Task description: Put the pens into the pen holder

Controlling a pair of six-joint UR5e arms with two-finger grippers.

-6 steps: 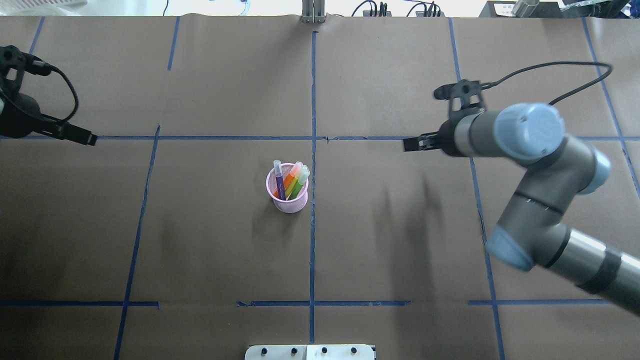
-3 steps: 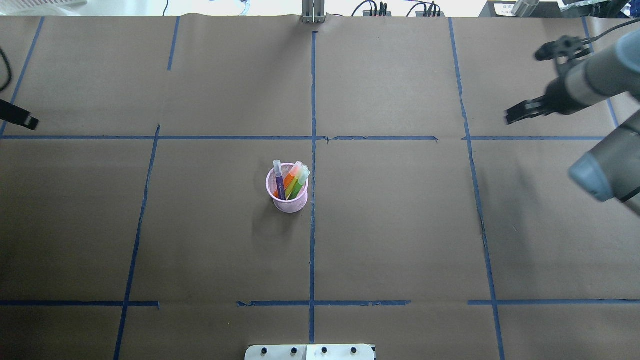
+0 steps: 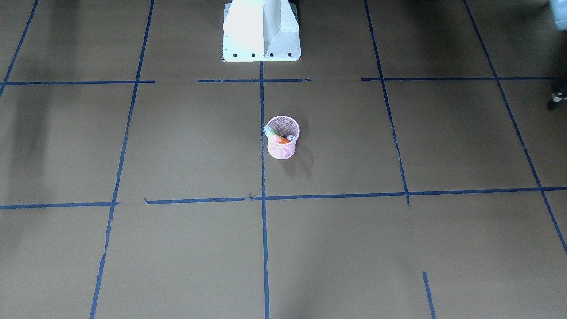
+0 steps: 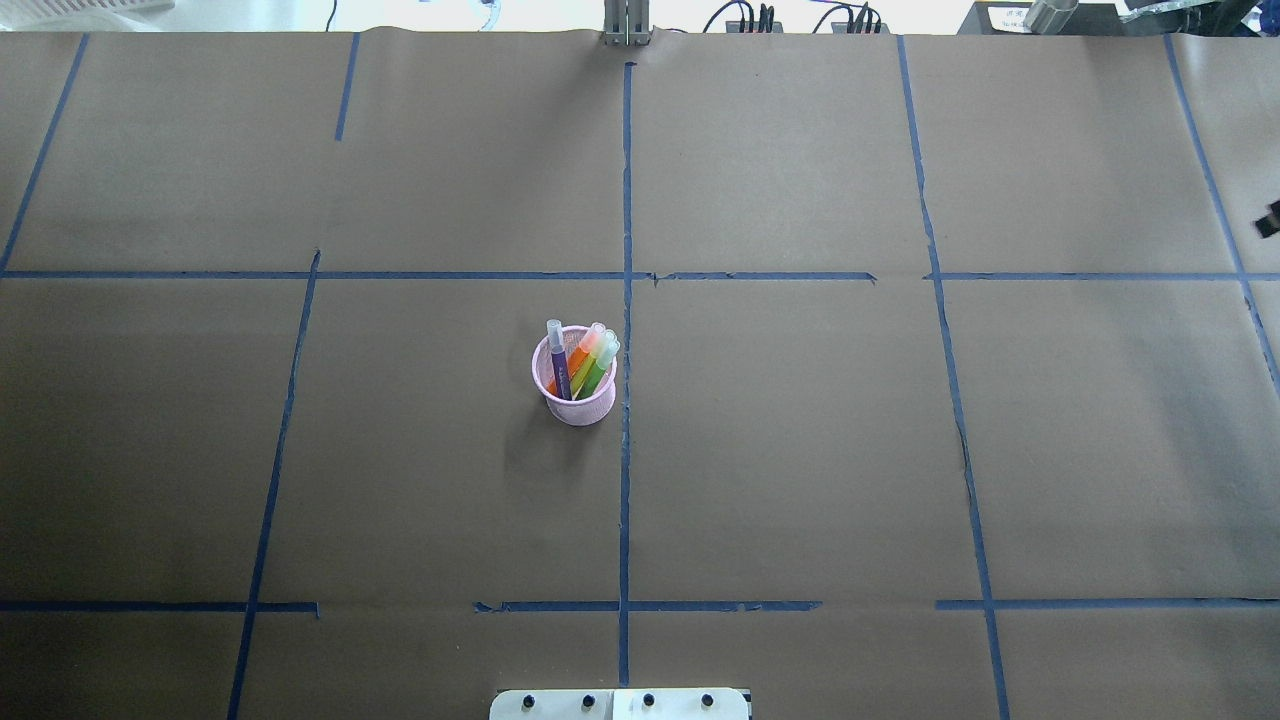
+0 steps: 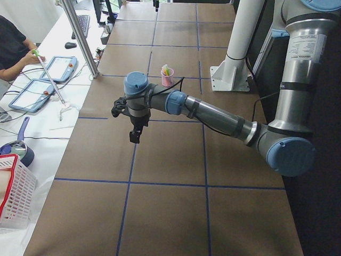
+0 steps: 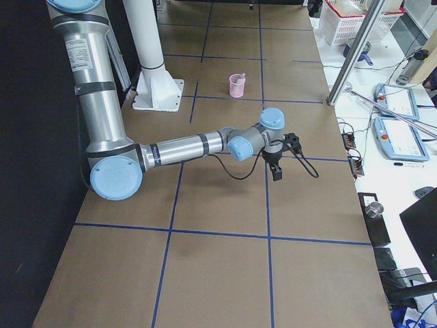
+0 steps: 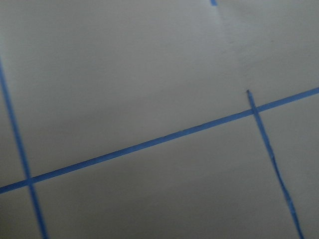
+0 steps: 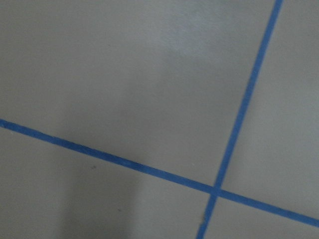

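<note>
The pink mesh pen holder (image 4: 581, 408) stands upright near the table's middle, also seen from the front (image 3: 281, 150). Inside it lean the purple pen (image 4: 559, 372), the orange pen (image 4: 581, 359) and the green pen (image 4: 597, 373), pale caps up. My left gripper (image 5: 135, 137) hangs over the table far out on my left, well away from the holder. My right gripper (image 6: 276, 173) hangs far out on my right; only a dark sliver of it (image 4: 1270, 221) shows overhead. Whether either is open or shut cannot be told. Both wrist views show only brown paper and blue tape.
Brown paper with blue tape lines (image 4: 626, 300) covers the table. The white robot base (image 3: 261, 31) stands at the near edge. A person sits at tablets beside the table's far side (image 5: 16, 50). A white basket (image 5: 13, 194) is off the table's end.
Both arms have swung outward from the middle: the left has left the overhead view, the right shows only at its right edge. The holder and pens have not moved.
</note>
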